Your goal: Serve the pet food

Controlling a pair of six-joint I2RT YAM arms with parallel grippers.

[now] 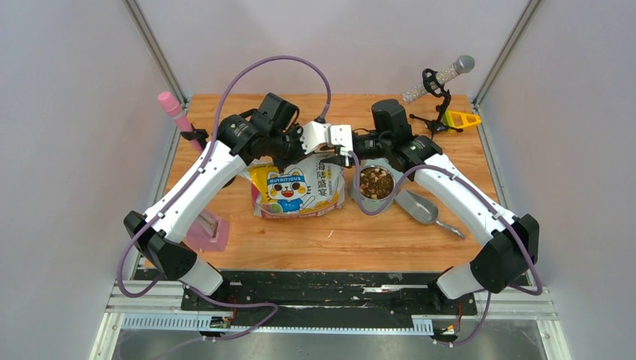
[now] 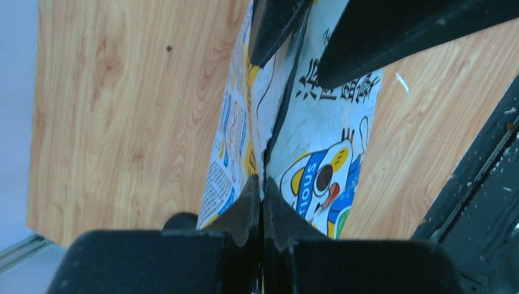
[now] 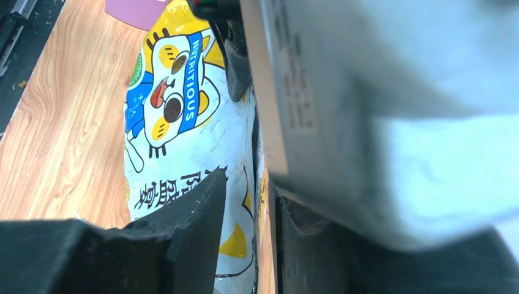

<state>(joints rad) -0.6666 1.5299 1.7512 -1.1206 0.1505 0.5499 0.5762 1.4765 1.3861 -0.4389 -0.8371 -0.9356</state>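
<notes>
Our left fingers (image 2: 246,213) are clamped shut on the far top edge of the bag (image 1: 296,187). Our right fingers (image 3: 190,226) stand part open just beside them, gripping nothing. We see the pet food (image 1: 376,182) already in the bowl (image 1: 394,184) right of the bag, so we judge the serving done. Next likely calls for pinching the bag closed.

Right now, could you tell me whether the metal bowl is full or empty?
It has food in it: the top view shows brown and tan pet food covering the inside of the bowl.
</notes>
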